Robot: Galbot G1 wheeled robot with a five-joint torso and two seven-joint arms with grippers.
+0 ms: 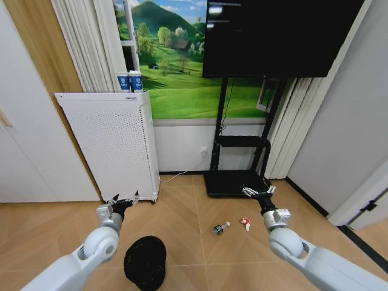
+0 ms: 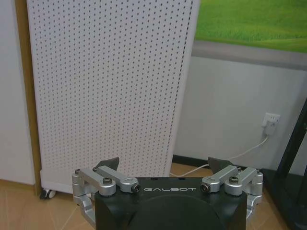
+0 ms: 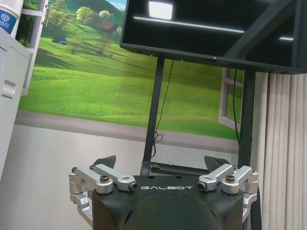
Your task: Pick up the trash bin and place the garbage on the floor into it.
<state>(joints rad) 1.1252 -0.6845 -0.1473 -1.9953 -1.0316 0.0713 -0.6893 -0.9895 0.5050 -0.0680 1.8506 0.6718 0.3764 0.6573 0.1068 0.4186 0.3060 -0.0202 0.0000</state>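
From the head: the trash bin (image 1: 145, 262) sits on the floor (image 1: 194, 212) nearer me than the left gripper (image 1: 124, 200), the bottle (image 1: 219, 228) and wrapper (image 1: 245, 223) near the right gripper (image 1: 259, 191). Left wrist: fingers apart, empty; "GALBOT" on the housing. Right wrist: same spread, same logo.

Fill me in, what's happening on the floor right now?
Nothing is held yet. The left gripper and right gripper are both open and raised in front of the robot. The trash bin stands upright on the floor nearer the robot than the left gripper. The bottle and a red-and-white wrapper lie on the parquet between the arms, nearer the right one, in front of the TV stand.
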